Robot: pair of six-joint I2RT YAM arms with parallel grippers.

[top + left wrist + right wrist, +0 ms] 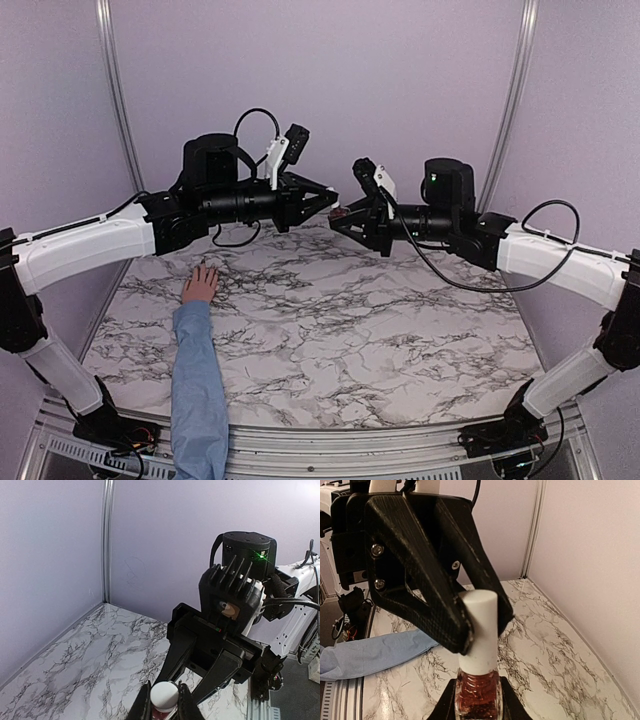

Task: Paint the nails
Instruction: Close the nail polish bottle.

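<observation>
A small bottle (338,211) of red polish with a white cap hangs in the air over the back of the table, between my two grippers. My right gripper (477,702) is shut on the glass body (477,695). My left gripper (164,696) is shut on the white cap (164,695), which still sits on the bottle neck. In the top view the left gripper (326,203) and right gripper (342,218) meet tip to tip. A person's hand (201,284) lies flat on the marble, left of centre, well below the grippers. Its nails are too small to make out.
The light blue sleeve (198,380) runs from the hand to the table's near edge, and also shows in the right wrist view as blue cloth (375,652). Lilac walls close in the marble table (380,320) at the back and sides.
</observation>
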